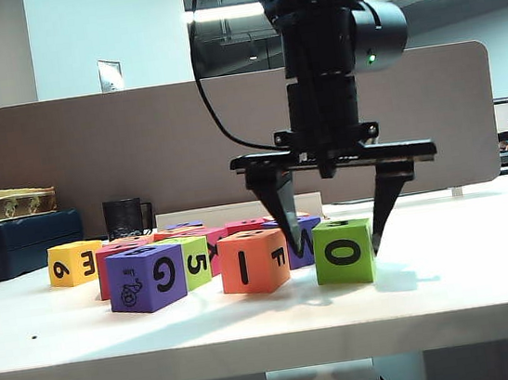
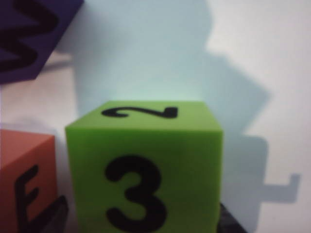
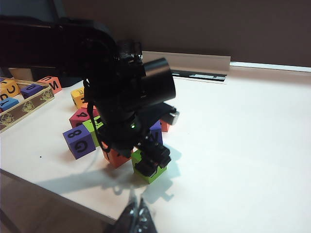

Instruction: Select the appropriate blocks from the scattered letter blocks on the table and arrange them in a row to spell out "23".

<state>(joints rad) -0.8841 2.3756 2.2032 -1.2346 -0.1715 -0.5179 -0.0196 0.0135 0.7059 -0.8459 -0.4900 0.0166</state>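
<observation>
Exterior view: the table's white front edge lies nearest, and just behind it the lime cube sits upright showing "O", with the orange cube showing "I" just beside it on the left, a narrow gap between. The left claw straddles the lime cube, jaws wide, fingers standing clear of its sides. Other cubes cluster further left.

Left wrist view: the lime cube fills the lower middle of the frame, its faces reading "3" and "2"; matte foam, so likely light, soft and grippy. Its flat opposite sides look the best place to pinch, gently.

Right wrist view: the right claw shows only as a dark tip at the frame's edge, far from the lime cube; whether it is parted I cannot tell.
</observation>
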